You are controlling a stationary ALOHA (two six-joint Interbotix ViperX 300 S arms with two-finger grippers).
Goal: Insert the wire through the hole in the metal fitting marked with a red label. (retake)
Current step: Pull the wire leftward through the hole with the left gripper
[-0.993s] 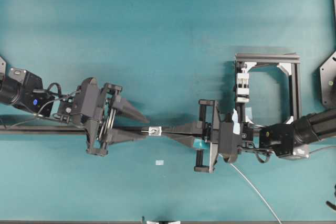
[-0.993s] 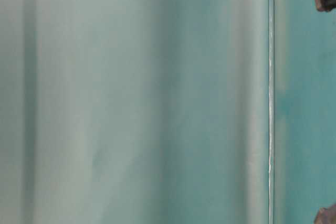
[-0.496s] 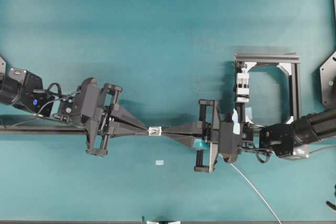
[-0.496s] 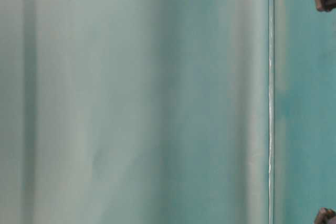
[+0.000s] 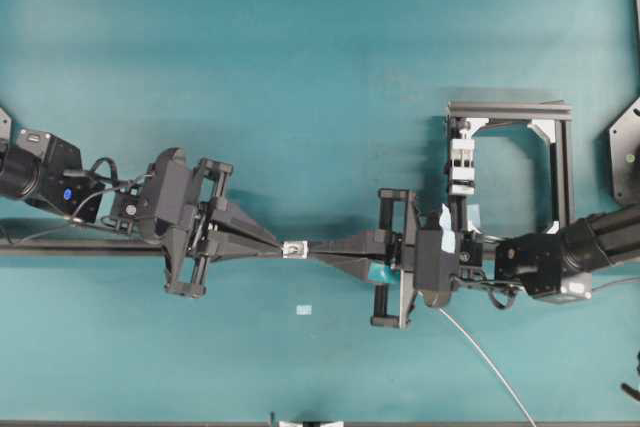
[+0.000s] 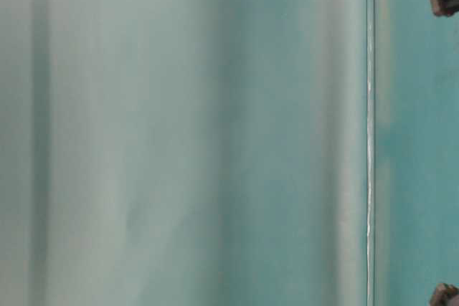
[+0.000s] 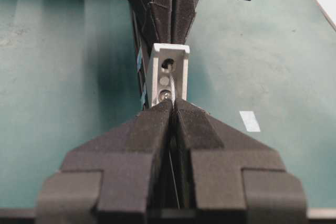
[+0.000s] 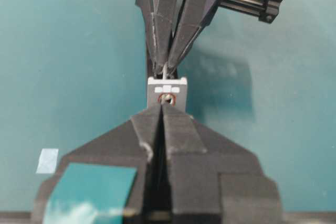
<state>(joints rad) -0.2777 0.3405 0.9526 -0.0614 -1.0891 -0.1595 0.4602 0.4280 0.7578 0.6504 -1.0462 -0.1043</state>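
Look to your right: a black frame (image 5: 520,162) stands on the teal bench (image 5: 320,47), carrying a white clamp block (image 5: 461,165) on its left post. A small pale tape scrap (image 5: 304,310) lies just below the centre, clear of both arms. A black rail (image 5: 70,247) runs in from the left edge under your left arm.

Both arms reach in low along that rail and meet nose to nose at the metal fitting (image 5: 295,249), which sits between the 2 sets of tips. Your left end effector (image 7: 172,103) has its fingers pressed together on the wire (image 7: 173,179), right against the fitting's face below the hole (image 7: 167,65). Your right end effector (image 8: 161,107) shows its tips all but touching just short of the fitting; whether it grips anything, you cannot tell. The wire's pale tail (image 5: 485,362) trails off toward the lower right edge.

Wide open bench above and below the rail.
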